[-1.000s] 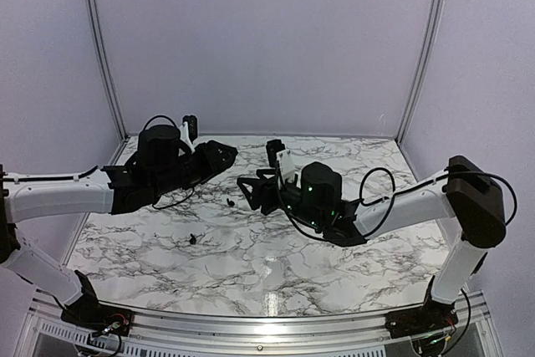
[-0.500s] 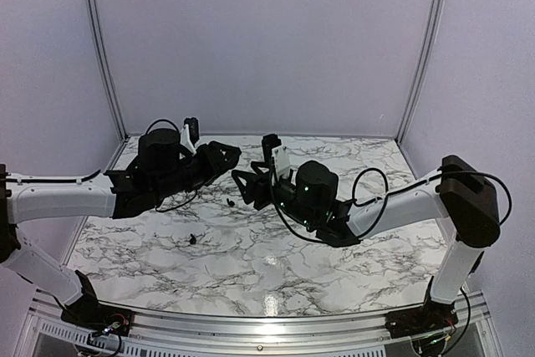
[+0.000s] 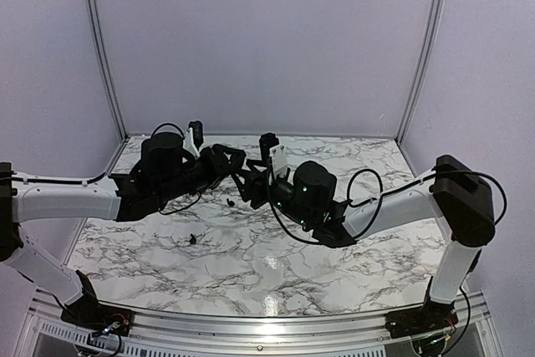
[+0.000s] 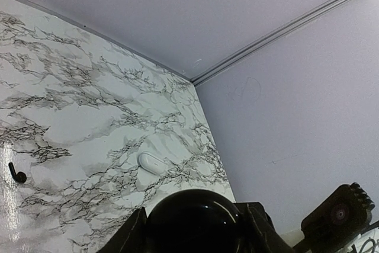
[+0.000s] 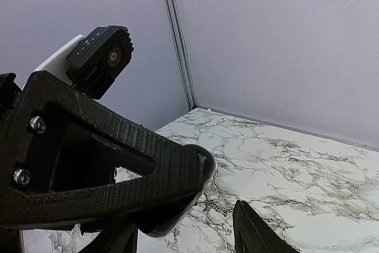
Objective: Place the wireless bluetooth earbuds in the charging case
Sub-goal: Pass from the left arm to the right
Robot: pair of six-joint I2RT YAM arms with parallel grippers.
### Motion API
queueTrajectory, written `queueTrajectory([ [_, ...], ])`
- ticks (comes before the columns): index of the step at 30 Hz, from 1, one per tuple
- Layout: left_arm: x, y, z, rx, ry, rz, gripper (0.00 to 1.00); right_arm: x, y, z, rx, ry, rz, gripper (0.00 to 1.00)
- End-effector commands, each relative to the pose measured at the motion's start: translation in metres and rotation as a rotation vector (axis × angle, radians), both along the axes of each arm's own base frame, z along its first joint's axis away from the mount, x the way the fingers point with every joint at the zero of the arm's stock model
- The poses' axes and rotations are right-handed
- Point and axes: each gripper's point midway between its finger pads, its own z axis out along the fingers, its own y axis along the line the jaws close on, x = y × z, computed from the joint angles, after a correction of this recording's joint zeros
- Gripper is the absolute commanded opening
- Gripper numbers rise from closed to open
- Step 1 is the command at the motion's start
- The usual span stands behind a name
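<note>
Both grippers have swung inward over the last second and now meet in mid-air above the marble table [image 3: 351, 248]. Nearest us, back under the left arm, a black earbud [image 3: 193, 239] lies loose. A second black earbud [image 3: 230, 202] sits just below the right gripper [image 3: 248, 184], whose grasp we cannot make out. The left gripper [image 3: 227, 159] clamps a glossy black case [image 4: 195, 214], and a white case [image 4: 152, 162] lies ahead of it. We judge the earbuds light, hard and slippery, best pinched gently across the widest part.
</note>
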Motion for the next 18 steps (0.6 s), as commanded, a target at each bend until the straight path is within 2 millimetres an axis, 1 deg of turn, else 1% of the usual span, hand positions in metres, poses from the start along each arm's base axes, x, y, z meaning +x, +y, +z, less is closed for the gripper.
queueTrajectory([
  [1,-0.005,-0.008,0.003,-0.027,-0.015,-0.039,0.4,-0.001,0.006,0.024,0.048,-0.061,0.004,0.53],
  [4,-0.008,-0.013,0.003,-0.033,-0.015,-0.06,0.4,0.0,0.007,0.025,0.046,-0.073,0.0,0.49],
  [9,-0.008,-0.015,0.0,-0.031,-0.011,-0.061,0.4,0.005,0.005,0.026,0.044,-0.072,-0.031,0.43],
  [11,-0.008,-0.018,-0.004,-0.025,-0.004,-0.066,0.4,0.006,0.004,0.028,0.05,-0.077,-0.041,0.38],
  [14,-0.008,-0.02,-0.005,-0.03,0.002,-0.068,0.4,0.008,0.005,0.028,0.044,-0.078,-0.044,0.29],
  [18,-0.008,-0.017,-0.003,-0.024,-0.013,-0.055,0.4,0.008,0.003,0.023,0.032,-0.068,-0.054,0.16],
])
